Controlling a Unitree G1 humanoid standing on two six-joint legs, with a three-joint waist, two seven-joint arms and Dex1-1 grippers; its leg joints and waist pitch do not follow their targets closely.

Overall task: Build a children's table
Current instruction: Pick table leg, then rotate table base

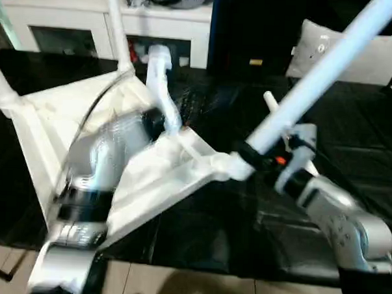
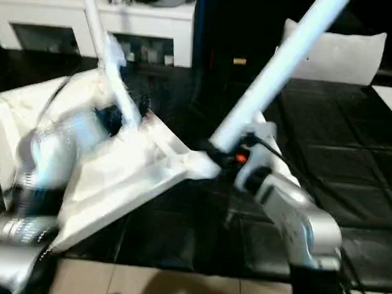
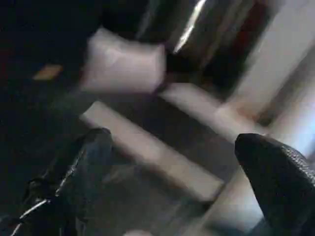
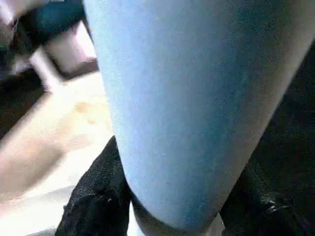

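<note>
No writing or brand mark can be read anywhere in these views. The white plastic square table top (image 1: 152,174) lies upside down and tilted on the black tiled floor mat (image 1: 353,121), its ribbed underside facing up, with raised straight ribs running toward round corner sockets. Two white tubular legs already stand in the far corners: one rises at the back (image 1: 117,33), another at the left edge (image 1: 2,83). A third long, smooth, tapered white leg (image 1: 322,78) slants up to the upper right from the near right corner socket (image 1: 229,167), its thick end at the socket.

The right gripper (image 1: 255,156) is clamped on this slanting leg just above the socket (its black textured fingers (image 4: 96,196) press either side of the tube in the right wrist view), with a small orange spot on the wrist behind it. The silver forearm reaches in from the lower right.

The left gripper (image 3: 182,182) moves with its fingers wide apart, nothing between them, high above the black mat past the table top's far right edge; its black fingers (image 3: 278,182) look rubbery and finely dimpled.

Beyond the mat stand a white low cabinet (image 1: 71,18) with dark open shelves and a soft grey-white square cushion (image 1: 366,53).
</note>
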